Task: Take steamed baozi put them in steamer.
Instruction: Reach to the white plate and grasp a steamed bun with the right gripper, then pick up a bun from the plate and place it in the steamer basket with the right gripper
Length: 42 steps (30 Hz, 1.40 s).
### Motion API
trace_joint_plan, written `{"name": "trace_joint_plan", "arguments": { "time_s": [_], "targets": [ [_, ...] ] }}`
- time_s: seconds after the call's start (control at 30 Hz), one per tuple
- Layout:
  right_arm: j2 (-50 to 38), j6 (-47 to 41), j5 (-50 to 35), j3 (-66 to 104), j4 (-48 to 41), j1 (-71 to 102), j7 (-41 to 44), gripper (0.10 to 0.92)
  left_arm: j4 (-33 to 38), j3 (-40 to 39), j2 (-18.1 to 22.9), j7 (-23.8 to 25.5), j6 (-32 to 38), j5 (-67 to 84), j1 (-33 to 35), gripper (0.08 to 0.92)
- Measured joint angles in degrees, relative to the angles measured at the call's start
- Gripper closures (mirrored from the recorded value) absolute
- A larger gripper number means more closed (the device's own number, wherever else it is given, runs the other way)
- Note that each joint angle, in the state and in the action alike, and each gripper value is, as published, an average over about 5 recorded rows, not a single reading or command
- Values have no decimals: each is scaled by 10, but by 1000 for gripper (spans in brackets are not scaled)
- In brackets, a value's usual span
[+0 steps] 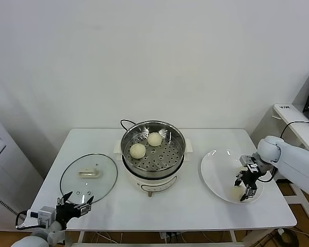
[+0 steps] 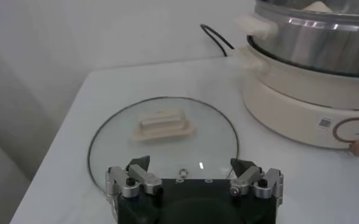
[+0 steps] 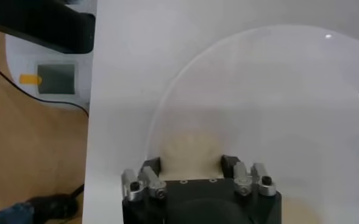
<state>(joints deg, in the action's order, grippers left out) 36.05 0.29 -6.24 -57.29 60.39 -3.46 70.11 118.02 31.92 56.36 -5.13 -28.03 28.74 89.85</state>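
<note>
The steel steamer [image 1: 153, 154] stands on its white pot base mid-table and holds two cream baozi, one at the back [image 1: 154, 139] and one on the left [image 1: 137, 150]. A third baozi [image 1: 237, 192] lies on the white plate [image 1: 216, 170] at the right. My right gripper [image 1: 246, 186] is down on the plate, closing on this baozi. In the right wrist view the baozi [image 3: 188, 149] fills the gap of the gripper [image 3: 189, 163], touching both fingers. A fourth baozi shows on the plate. My left gripper [image 1: 75, 207] waits open and empty at the front left.
The round glass lid [image 1: 88, 176] lies flat left of the steamer, just beyond my left gripper [image 2: 191, 165]; it also shows in the left wrist view [image 2: 118, 152]. The steamer's black cord [image 1: 124, 122] trails behind it. The plate sits near the table's right edge.
</note>
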Motion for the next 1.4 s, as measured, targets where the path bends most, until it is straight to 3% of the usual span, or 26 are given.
{"name": "trace_joint_plan", "arguments": {
  "time_s": [0.6,1.03,1.4],
  "targets": [
    [21,48,-55,-62,-2,-157,14,514,0,-5,-6,0,-1,0,-5,177],
    [164,183,-86,-70,-20,-276,1,515,-2,-14,-11,0,-1,-5,-14,177],
    [276,327,-50,-71,-10,-292,-11,508,-1,-19,-21,0,-8,-8,-23,177]
  ]
}}
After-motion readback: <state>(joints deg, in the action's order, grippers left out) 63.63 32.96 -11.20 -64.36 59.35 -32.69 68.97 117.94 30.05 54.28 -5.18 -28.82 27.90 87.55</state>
